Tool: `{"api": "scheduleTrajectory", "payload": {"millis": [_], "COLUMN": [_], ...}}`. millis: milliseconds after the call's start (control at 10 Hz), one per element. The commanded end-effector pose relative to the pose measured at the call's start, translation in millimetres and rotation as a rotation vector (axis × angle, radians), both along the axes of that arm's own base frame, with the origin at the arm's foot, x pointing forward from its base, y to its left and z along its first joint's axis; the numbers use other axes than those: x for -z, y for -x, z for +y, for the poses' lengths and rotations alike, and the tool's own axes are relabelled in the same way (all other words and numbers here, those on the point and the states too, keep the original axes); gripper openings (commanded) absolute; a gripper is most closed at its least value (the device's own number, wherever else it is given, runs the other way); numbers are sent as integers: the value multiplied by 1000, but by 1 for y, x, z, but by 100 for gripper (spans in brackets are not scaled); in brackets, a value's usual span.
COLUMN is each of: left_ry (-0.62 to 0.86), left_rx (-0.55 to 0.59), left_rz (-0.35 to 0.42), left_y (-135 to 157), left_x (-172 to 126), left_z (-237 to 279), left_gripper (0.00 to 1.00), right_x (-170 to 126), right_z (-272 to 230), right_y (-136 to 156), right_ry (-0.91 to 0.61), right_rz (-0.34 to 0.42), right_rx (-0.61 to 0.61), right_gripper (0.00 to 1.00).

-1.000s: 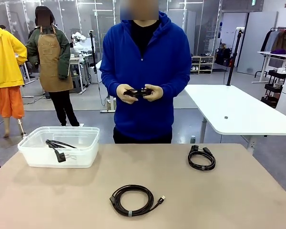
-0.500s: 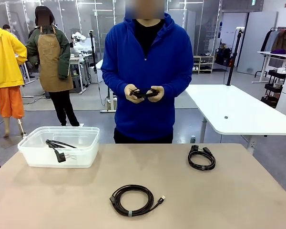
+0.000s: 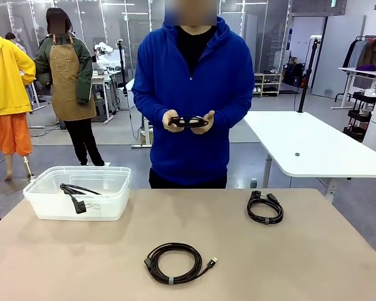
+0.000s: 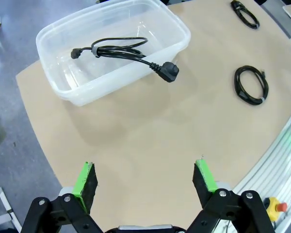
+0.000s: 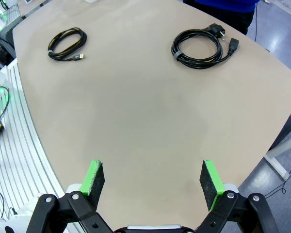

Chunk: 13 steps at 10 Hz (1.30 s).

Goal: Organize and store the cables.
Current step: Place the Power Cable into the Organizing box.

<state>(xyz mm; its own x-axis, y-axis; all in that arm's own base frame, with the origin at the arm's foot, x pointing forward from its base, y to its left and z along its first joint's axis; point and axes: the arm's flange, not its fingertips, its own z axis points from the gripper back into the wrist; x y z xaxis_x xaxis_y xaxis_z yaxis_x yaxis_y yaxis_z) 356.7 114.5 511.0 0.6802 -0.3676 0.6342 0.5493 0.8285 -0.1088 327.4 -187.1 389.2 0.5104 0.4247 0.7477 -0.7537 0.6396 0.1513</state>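
My left gripper (image 4: pixel 144 177) hangs spread wide over the matte tan table (image 3: pixel 313 263), its green pads gripping nothing. At left, a clear, round-cornered plastic bin (image 3: pixel 50 210) holds a loosely bundled black cable (image 3: pixel 75 189) with a chunky plug. Front and middle lies a thin round coil (image 3: pixel 172 263), banded by a pale tie, its small metal tip poking out. Beyond the far edge, the person's hands (image 3: pixel 203 122) hold a flat coil (image 3: pixel 188 122). At right rests a thicker coil (image 3: pixel 265 210) with plug ends. My right gripper (image 5: pixel 153 179) gapes equally wide and is empty.

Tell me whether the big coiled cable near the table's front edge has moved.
No. The cable sits where it was, same gap from the plastic bin.
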Motion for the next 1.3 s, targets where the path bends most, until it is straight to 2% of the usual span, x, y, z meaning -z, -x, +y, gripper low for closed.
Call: {"api": "scheduleTrajectory", "payload": {"millis": [0,200,300,500,600,800,1000,1100,1200], "left_ry": [1,1,1,1,1,1,1,1,1], "left_rx": [-5,-5,-5,-5,-5,-5,-5,-5,-5], "left_rz": [14,14,14,14,14,14,14,14,14], "left_y": [3,3,3,3,3,3,3,3,3], "left_x": [-1,-1,-1,-1,-1,-1,-1,-1,-1], "left_z": [-1,-1,-1,-1,-1,-1,-1,-1,-1], "left_gripper": [100,100,100,100,100,100,100,100,100], "right_x": [-13,-44,-47,-38,-30,-16,-12,-3,-3], "right_z": [23,102,149,216,245,276,281,280,280], "right_y": [-9,-59,-97,-140,-153,-171,-168,-168,-168], "right_ry": [120,381,499,645,703,808,821,801,801], "right_rz": [37,148,198,276,307,298,299,286,286], "right_rx": [7,-42,-65,-102,-109,-128,-199,-143,-143], "right_gripper": [100,100,100,100,100,100,100,100,100]}}
